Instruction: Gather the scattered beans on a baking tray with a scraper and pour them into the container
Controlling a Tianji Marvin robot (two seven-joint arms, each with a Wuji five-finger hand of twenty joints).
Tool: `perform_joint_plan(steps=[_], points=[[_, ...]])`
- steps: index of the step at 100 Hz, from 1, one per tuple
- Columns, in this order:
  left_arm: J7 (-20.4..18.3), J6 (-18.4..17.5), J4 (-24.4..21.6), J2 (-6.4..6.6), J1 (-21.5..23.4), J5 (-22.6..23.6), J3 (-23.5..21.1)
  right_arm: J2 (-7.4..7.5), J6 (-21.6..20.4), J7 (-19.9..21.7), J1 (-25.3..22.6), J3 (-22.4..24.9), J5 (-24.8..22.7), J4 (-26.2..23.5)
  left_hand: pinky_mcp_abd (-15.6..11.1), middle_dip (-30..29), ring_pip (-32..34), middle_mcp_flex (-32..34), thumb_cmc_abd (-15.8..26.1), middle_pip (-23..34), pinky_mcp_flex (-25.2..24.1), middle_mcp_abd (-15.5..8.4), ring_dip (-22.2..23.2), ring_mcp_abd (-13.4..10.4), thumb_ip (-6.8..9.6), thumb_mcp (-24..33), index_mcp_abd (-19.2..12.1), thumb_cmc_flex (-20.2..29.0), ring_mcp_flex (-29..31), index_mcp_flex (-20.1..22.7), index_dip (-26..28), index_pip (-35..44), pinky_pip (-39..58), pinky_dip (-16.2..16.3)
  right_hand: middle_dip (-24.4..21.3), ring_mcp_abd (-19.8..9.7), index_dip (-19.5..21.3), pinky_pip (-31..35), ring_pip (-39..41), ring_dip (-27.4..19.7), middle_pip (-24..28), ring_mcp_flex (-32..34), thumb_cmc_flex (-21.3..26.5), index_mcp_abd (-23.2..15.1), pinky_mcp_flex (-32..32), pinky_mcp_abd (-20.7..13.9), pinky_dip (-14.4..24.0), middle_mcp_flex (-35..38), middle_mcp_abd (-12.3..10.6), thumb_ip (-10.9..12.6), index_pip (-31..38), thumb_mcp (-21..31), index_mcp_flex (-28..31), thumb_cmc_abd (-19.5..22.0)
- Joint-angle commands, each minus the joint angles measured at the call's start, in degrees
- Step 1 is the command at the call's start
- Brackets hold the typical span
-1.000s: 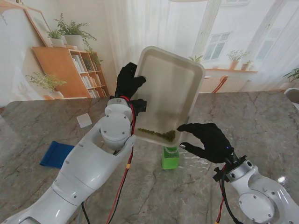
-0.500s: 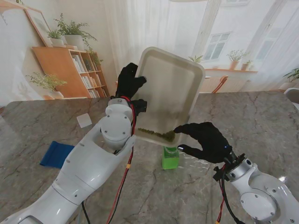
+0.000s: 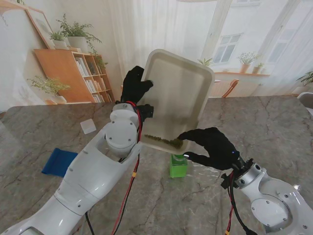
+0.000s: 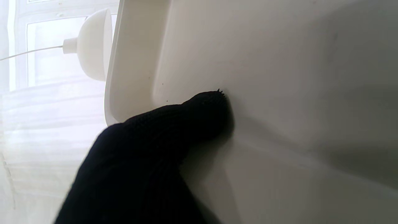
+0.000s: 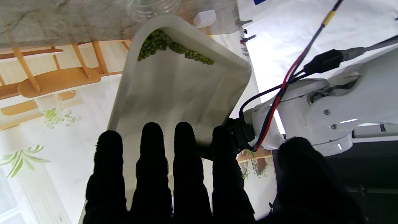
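The white baking tray point(image 3: 178, 88) is tipped steeply, its low corner hanging over the green container point(image 3: 178, 165). Green beans point(image 3: 164, 141) lie piled in that low corner, and the right wrist view shows the bean pile point(image 5: 168, 46) along the tray's point(image 5: 174, 93) lowest wall. My left hand point(image 3: 136, 84) is shut on the tray's left rim; in the left wrist view a gloved finger point(image 4: 186, 121) presses the tray wall point(image 4: 279, 93). My right hand point(image 3: 211, 146) is open with fingers point(image 5: 152, 161) spread, beside the tray's low right corner and holding nothing.
The blue scraper point(image 3: 58, 161) lies flat on the marble table point(image 3: 274, 127) at the left, beyond my left forearm point(image 3: 98, 171). A small white square point(image 3: 88, 126) lies farther from me. A clear jar rim point(image 5: 154, 6) shows past the tray.
My right hand has moved left and a little farther from me, up to the tray's low corner. The tray and my left hand have held still.
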Motion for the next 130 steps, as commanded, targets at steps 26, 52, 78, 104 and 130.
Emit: perform_joint_plan(steps=[26, 52, 78, 104, 130], points=[[0.2, -0.1, -0.6, -0.22, -0.1, -0.4, -0.1, 1.55, -5.3, 8.9, 3.0, 0.6, 4.5, 1.4, -12.5, 1.7, 3.0, 2.1, 3.2, 7.3, 3.9, -12.2, 0.8, -6.5, 0.41, 4.8, -2.0, 5.3, 2.5, -0.6, 0.8, 0.5, 8.0, 7.4, -0.4, -0.5, -1.3, 0.4, 0.0, 0.7, -0.2, 0.1, 0.1, -0.9, 0.0, 0.3, 0.9, -0.5, -1.0, 1.6, 0.0, 0.7, 0.1, 0.8], [0.1, -1.1, -0.7, -0.15, 0.3, -0.9, -0.1, 1.98, -6.5, 10.3, 3.8, 0.2, 3.9, 2.1, -12.6, 1.7, 3.1, 2.2, 3.1, 7.3, 4.1, -12.2, 0.7, -6.4, 0.56, 5.1, -2.0, 5.2, 2.7, -0.4, 0.8, 0.5, 8.2, 7.4, -0.4, -0.6, -1.2, 0.5, 0.0, 0.7, -0.2, 0.1, 0.2, -0.8, 0.0, 0.4, 0.8, -0.7, -1.0, 1.6, 0.0, 0.6, 0.0, 1.0], [-0.2, -3.5, -0.7, 0.09, 0.9, -1.7, -0.4, 1.86, -6.8, 9.1, 3.5, 0.1, 2.3, 1.8, -12.4, 1.4, 3.2, 2.9, 2.6, 7.2, 4.4, -12.3, 0.5, -6.3, 1.07, 5.7, -2.3, 4.7, 3.1, 0.0, 0.8, 0.8, 8.6, 7.3, -0.4, -0.6, -1.2, 0.7, 0.1, 0.7, -0.2, 0.0, 0.3, -0.8, 0.1, 0.3, 0.8, -0.7, -0.9, 1.6, -0.1, 0.4, -0.2, 1.2], [-1.8, -3.4, -1.3, 0.75, 1.7, -1.7, -0.9, 1.89, -6.2, 9.6, 3.4, -0.1, 3.0, 1.6, -12.2, 1.4, 3.4, 3.2, 2.6, 7.0, 4.7, -12.1, 0.4, -6.1, 1.21, 5.9, -2.2, 4.6, 3.4, 0.2, 0.8, 0.9, 9.0, 7.3, -0.4, -0.5, -1.1, 0.8, 0.1, 0.7, -0.2, 0.0, 0.3, -0.6, 0.0, 0.3, 0.7, -0.8, -0.9, 1.6, -0.2, 0.3, -0.3, 1.2], [-2.2, -3.8, -1.4, 0.84, 1.7, -2.2, -1.0, 1.9, -5.7, 9.9, 3.7, -0.6, 3.6, 1.8, -12.3, 1.5, 3.4, 3.5, 2.4, 6.8, 4.8, -12.2, 0.2, -6.2, 1.51, 6.1, -2.4, 4.4, 3.5, 0.3, 0.8, 1.0, 9.0, 7.3, -0.4, -0.6, -1.1, 0.8, 0.1, 0.6, -0.3, 0.0, 0.4, -0.7, 0.0, 0.3, 0.7, -0.8, -1.0, 1.6, -0.2, 0.2, -0.3, 1.3]])
